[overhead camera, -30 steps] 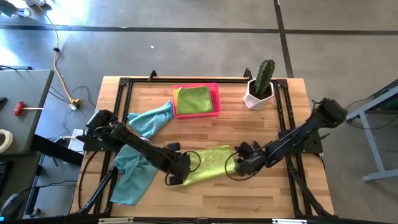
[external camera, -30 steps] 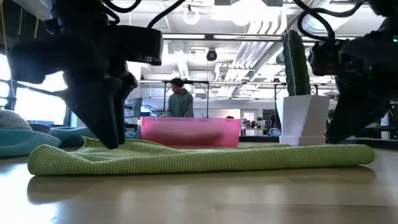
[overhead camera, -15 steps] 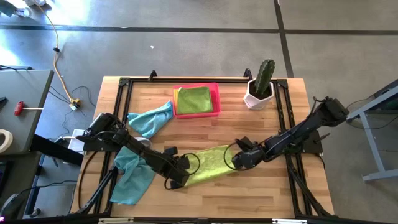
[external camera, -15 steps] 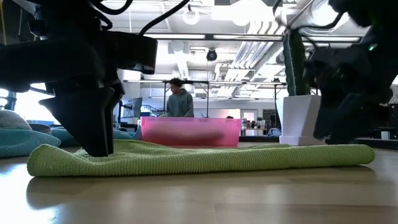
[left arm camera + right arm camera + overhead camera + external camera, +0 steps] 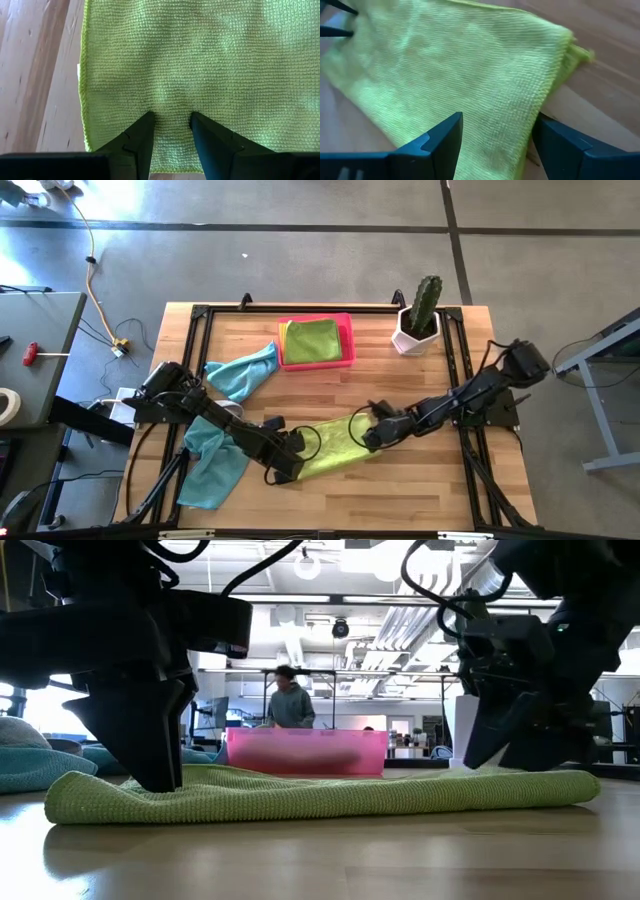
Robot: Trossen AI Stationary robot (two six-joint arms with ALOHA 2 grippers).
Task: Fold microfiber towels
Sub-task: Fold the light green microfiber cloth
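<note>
Lime towel: we see the lime green towel lying flat and folded on the wooden surface, toward the front, between the two arms.
Left end effector: our left end effector sits at the towel's left end, fingertips pressed down on the cloth, a narrow strip of it lying unpinched between the partly open fingers.
Right end effector: our right end effector hangs over the towel's right end with its fingers partly open; we see the cloth below and between them, ungripped.
Teal towels: one teal towel lies rumpled behind the left arm, another drapes toward the front left edge.
Tray: the pink tray at the back holds a folded green towel.
Cactus: a potted cactus stands at the back right, well apart from the lime towel.
Background: we see a person in the room beyond.
</note>
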